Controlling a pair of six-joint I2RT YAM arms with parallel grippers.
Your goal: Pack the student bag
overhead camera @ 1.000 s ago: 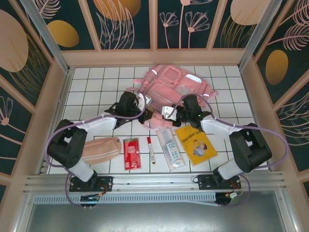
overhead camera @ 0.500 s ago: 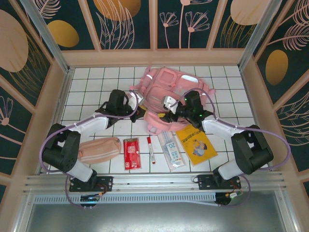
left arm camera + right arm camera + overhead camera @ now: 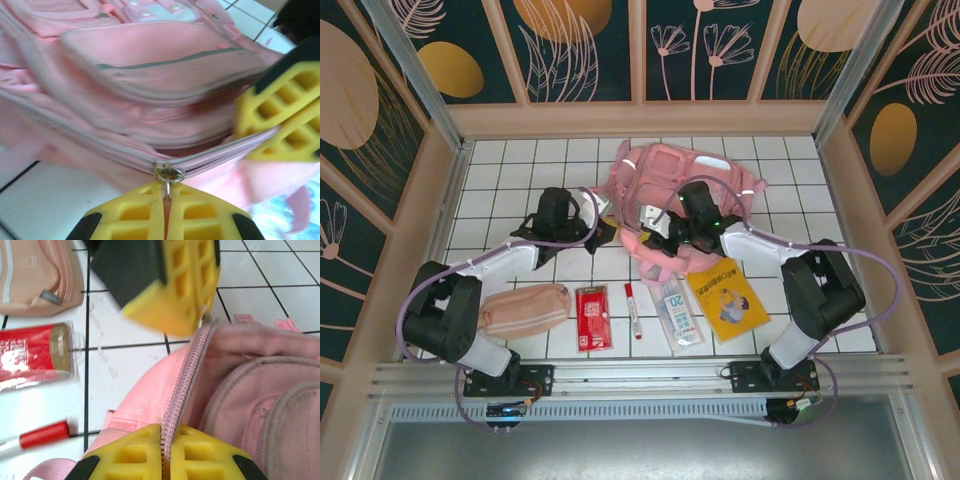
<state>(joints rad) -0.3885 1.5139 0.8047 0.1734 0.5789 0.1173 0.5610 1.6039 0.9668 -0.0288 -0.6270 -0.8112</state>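
The student bag [image 3: 672,180], a large light-pink backpack, lies at the table's back centre. My left gripper [image 3: 607,233] is at its left edge. In the left wrist view it [image 3: 168,196] is shut on the metal zipper pull [image 3: 169,176] of the partly open main zipper. My right gripper [image 3: 653,228] is at the bag's near side. In the right wrist view it [image 3: 168,439] is shut on the bag's pink zipper tape [image 3: 186,371]. Each wrist view shows the other gripper's yellow fingers [image 3: 280,117] [image 3: 176,285] close by.
Along the near side lie a peach pencil pouch [image 3: 526,307], a red packet [image 3: 592,317], a red-capped marker [image 3: 632,309], a clear ruler pack [image 3: 677,312] and a yellow booklet [image 3: 726,299]. Wooden walls fence the white tiled table [image 3: 500,190].
The right gripper opened, then shut on the bag's zipper tape. The left gripper, still holding the pull, has drawn back to the left, and the bag has shifted with both.
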